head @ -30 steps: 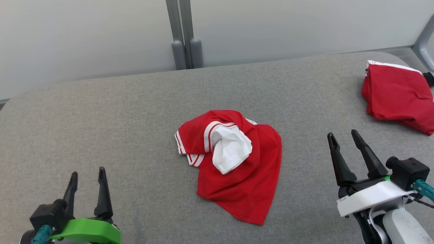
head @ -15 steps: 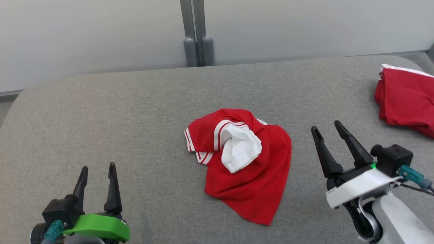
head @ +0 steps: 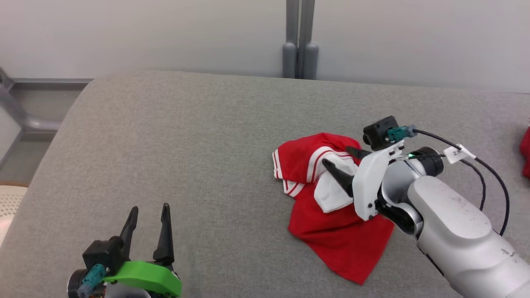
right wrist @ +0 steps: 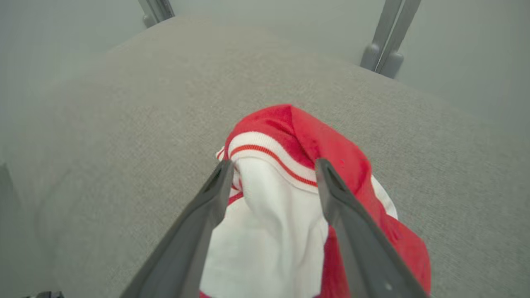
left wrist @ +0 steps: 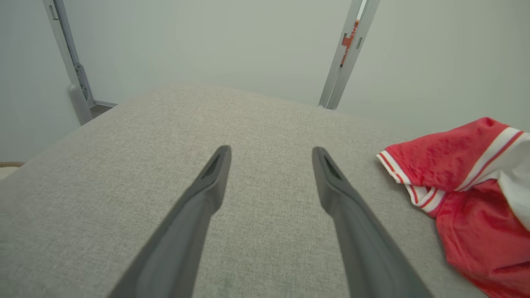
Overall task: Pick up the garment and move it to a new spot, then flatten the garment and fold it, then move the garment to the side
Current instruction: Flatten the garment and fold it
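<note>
The garment [head: 331, 231] is a crumpled red shirt with white striped trim and a white part turned out, lying right of centre on the grey padded table [head: 186, 145]. My right gripper [head: 338, 157] reaches over it from the right and is open. In the right wrist view its fingers [right wrist: 207, 207] straddle the white fold and striped collar of the garment [right wrist: 273, 231]; whether they touch the cloth is unclear. My left gripper [head: 149, 207] stands open at the lower left, well clear of the shirt. In the left wrist view the left gripper [left wrist: 270, 152] is empty over bare table, with the garment [left wrist: 455, 165] to its right.
A second red cloth [head: 526, 153] peeks in at the right edge. Grey posts [head: 300, 49] stand against the wall behind the table. The table's rounded left end lies near a grey frame [head: 16, 116] and a cream perforated object [head: 8, 203].
The head camera has turned left, shifting the whole picture right. My right gripper has swung in from the right side and now sits over the garment's white fold. The left gripper has kept its pose.
</note>
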You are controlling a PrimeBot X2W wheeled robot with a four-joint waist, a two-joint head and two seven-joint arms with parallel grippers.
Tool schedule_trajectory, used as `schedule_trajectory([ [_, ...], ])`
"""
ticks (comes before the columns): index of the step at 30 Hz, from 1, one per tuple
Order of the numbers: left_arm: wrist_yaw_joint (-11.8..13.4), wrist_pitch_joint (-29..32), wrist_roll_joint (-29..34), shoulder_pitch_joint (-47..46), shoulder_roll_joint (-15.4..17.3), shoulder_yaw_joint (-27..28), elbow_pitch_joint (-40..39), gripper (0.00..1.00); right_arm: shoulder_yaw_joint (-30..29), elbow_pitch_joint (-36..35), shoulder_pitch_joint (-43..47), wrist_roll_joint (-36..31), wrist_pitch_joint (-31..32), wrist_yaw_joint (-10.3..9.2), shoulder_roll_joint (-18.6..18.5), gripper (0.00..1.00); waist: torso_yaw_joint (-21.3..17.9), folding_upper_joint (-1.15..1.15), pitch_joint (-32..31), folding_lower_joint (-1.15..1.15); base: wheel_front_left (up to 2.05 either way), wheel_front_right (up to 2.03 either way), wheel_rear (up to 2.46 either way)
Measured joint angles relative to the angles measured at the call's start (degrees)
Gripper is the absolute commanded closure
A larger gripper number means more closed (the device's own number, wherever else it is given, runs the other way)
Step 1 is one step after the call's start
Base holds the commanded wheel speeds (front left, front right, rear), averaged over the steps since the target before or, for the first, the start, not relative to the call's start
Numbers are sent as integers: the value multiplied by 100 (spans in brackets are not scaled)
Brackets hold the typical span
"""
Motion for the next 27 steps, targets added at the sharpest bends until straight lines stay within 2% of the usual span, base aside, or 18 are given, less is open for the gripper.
schedule_trajectory([
  [4,-51,-1,-31,-21,-58,-53,177,0,-65,709,-157,-37,402,4,216,0,359,0,-23,0,0,0,0],
  [7,-94,-1,-56,-22,-71,-47,261,0,-145,1167,-174,-181,425,4,324,0,587,0,-33,0,0,0,0],
  [8,-98,-1,-70,-23,-75,-42,286,0,-152,1273,-178,-226,427,4,348,11,646,0,-34,0,0,0,0],
  [9,-99,-1,-77,-25,-79,-32,304,0,-171,1350,-181,-233,387,4,378,34,710,0,-34,0,0,0,0],
  [10,-99,-1,-79,-31,-83,-23,318,0,-191,1413,-198,-258,304,4,408,70,765,0,-31,0,0,0,0],
  [11,-99,-1,-87,-46,-88,-11,327,0,-200,1471,-229,-323,223,5,425,99,812,0,-24,0,0,0,0],
  [16,-120,-2,-89,-55,-110,46,382,0,-272,1567,-379,-457,-309,4,537,100,832,0,15,0,0,0,0],
  [21,-119,-3,-83,-54,-90,100,406,0,-512,1385,-740,-277,-869,5,720,100,662,0,-17,0,0,0,0],
  [27,-130,-4,-69,-65,-59,124,364,0,-1225,918,-1127,18,-1312,4,452,100,316,0,5,0,0,0,0],
])
